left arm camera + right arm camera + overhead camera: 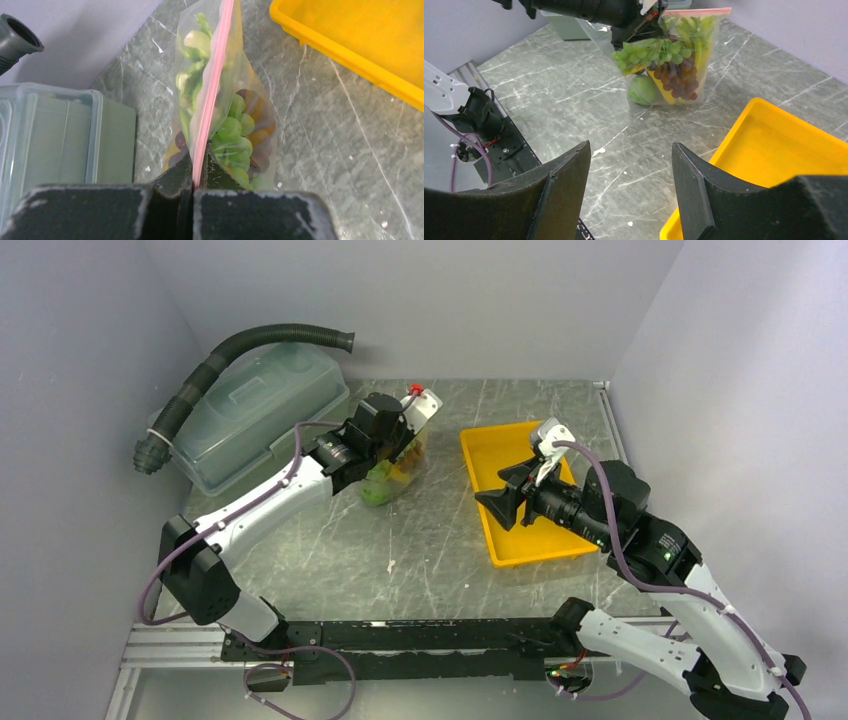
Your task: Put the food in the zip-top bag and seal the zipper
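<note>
In the middle of the top view, a little above centre, the zip-top bag stands upright on the grey marbled table, between the translucent lidded tub at the upper left and the yellow tray at the right, and it touches neither of them. The left gripper has its two fingers pressed together on the zipper, partway along the strip. From there the pink strip runs up the frame as one thin straight line (I cannot tell whether it is sealed along all its length). The food is inside the bag. Through the clear plastic the right wrist view shows dark purple grapes, pale green round pieces and long green stalks above them, a yellow piece beside the grapes, and a round green vegetable at the lower left corner of the bag, low against the table. The right gripper holds nothing. Its fingers are spread wide apart, and it hangs over the left edge of the tray and points toward the bag, well apart from it. A black ribbed hose curves over the tub in the upper left of the top view.
</note>
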`<control>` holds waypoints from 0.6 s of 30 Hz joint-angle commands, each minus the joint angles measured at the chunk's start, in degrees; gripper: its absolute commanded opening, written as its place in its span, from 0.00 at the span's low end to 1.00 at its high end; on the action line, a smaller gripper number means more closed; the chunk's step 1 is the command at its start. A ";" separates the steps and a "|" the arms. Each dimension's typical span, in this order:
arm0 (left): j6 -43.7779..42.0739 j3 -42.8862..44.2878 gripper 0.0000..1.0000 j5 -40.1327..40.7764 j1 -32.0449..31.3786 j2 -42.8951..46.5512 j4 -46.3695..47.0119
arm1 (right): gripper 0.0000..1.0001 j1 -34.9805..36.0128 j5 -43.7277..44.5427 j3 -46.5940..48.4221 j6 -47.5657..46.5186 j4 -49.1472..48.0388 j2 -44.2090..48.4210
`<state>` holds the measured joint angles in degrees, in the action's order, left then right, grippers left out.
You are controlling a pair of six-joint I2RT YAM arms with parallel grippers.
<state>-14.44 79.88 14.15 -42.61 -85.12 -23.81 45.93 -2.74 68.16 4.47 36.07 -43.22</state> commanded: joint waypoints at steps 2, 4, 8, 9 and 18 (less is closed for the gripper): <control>0.04 -1.79 0.00 -0.35 0.07 0.16 11.21 | 0.64 0.00 1.99 0.28 -0.65 0.57 1.92; 3.12 -3.39 0.00 -3.06 -0.06 0.34 11.13 | 0.65 -0.02 2.15 0.31 -0.61 1.03 2.23; 8.23 -6.75 0.00 -5.25 -1.75 0.55 10.12 | 0.66 0.00 2.60 0.44 -0.78 1.53 2.61; 9.07 -7.66 0.00 -5.16 -2.82 0.76 9.52 | 0.67 -0.04 2.61 0.54 -0.85 1.62 2.47; 19.16 -11.25 0.00 -3.46 -9.13 1.47 4.16 | 0.68 -0.03 2.57 0.16 -1.37 0.90 0.39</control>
<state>-2.70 70.17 10.26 -50.28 -84.64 -16.08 45.93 -1.41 68.07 3.90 37.69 -42.09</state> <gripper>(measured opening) 0.014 0.673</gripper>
